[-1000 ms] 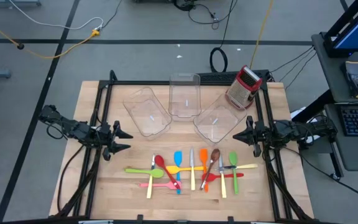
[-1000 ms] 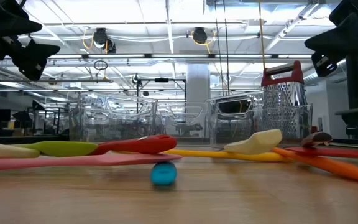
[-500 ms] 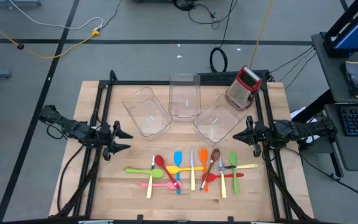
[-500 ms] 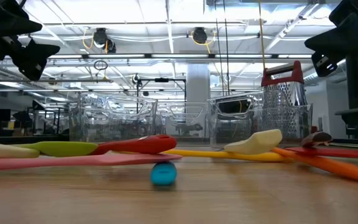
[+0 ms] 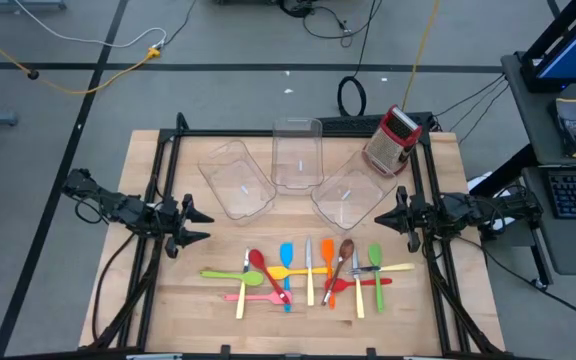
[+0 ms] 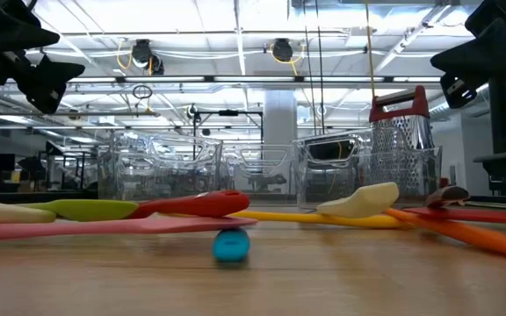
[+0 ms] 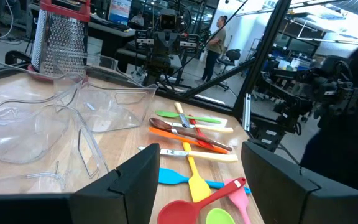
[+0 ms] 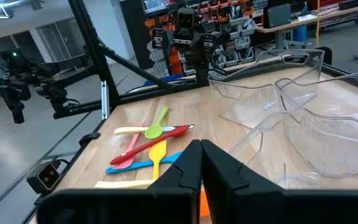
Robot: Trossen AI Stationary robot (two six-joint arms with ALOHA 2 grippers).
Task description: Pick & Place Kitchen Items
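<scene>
Nothing picked yet: the utensils [image 5: 303, 272] all lie in a row at the table's near edge. Left gripper [image 5: 194, 224] hangs spread and empty, right gripper [image 5: 399, 211] pinched shut, empty. Next: reach down, carry one to the clear bins [image 5: 296, 160] behind.

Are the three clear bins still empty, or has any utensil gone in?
Empty. The high view shows only bare clear plastic in the left bin, middle bin and right bin; the utensils all lie on the table in front.
</scene>
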